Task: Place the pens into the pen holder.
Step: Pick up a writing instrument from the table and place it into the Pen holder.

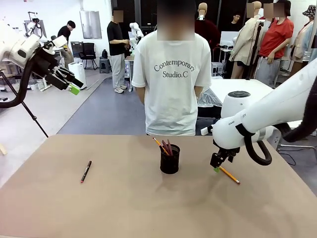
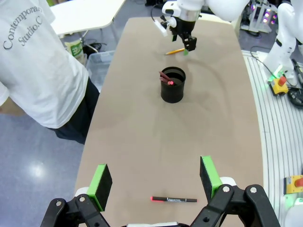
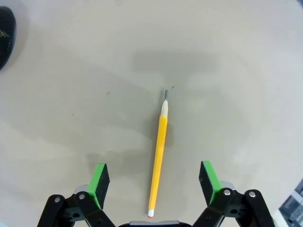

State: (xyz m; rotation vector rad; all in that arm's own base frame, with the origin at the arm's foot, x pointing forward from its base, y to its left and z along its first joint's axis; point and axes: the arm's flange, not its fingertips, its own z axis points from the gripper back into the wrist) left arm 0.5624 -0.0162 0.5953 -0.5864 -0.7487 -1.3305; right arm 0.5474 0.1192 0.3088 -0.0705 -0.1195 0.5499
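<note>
Front view shows us the right arm reaching down, right gripper (image 1: pixel 217 167) low, jaws apart over the yellow pencil (image 1: pixel 229 174) right of the pen holder (image 1: pixel 170 159). The left gripper (image 1: pixel 73 88) hangs high, jaws apart. The black pen (image 1: pixel 86 171) lies on the table. We read "Contemporary Studio.C" on the person's shirt (image 1: pixel 171 94).

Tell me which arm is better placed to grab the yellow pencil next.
The right: the right gripper hangs open directly over the yellow pencil, a finger either side; the left gripper is raised high, far off.
</note>
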